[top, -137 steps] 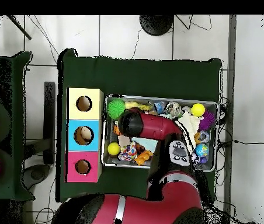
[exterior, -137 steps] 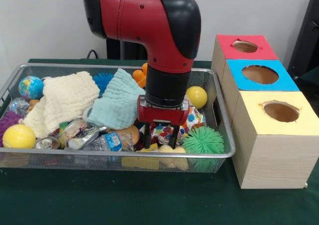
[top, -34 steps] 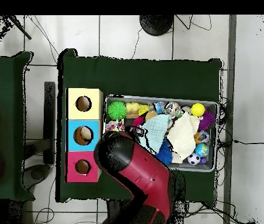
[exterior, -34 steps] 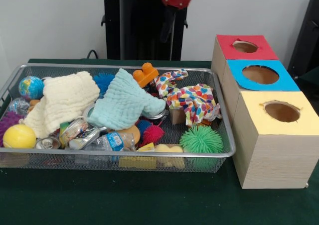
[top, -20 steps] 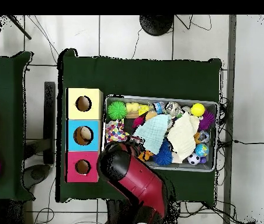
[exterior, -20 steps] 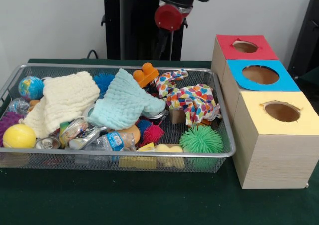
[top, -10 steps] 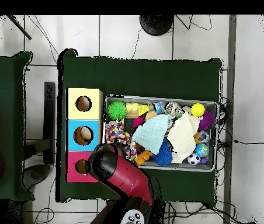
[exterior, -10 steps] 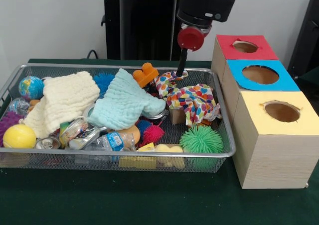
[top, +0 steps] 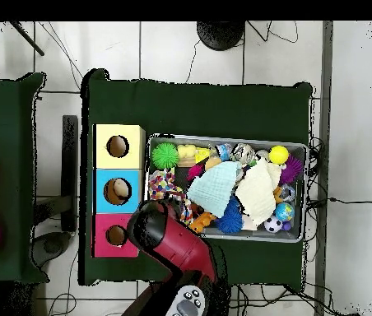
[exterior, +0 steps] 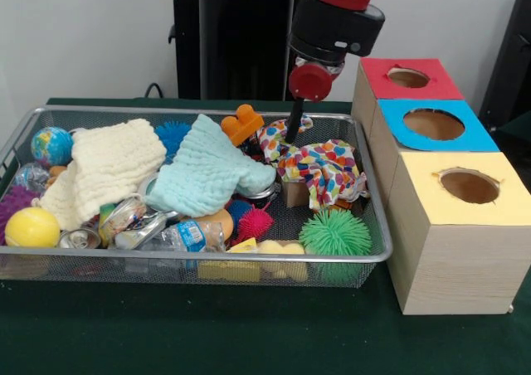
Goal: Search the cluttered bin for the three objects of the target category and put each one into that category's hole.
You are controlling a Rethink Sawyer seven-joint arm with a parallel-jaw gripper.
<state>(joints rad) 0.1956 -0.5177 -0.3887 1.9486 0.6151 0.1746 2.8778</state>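
Tool (exterior: 294,130) tip over patterned cloth (exterior: 325,166)

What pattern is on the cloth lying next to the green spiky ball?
White cloth with many-coloured spots or hearts, clearest in the front view.

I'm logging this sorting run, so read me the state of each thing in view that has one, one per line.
Wire mesh bin: full of clutter.
Multicoloured patterned cloth: crumpled, in the bin.
Pale blue cloth: rumpled, over other items.
Cream cloth: bunched.
Red-topped box: hole open.
Blue-topped box: hole open.
Yellow-topped box: hole open.
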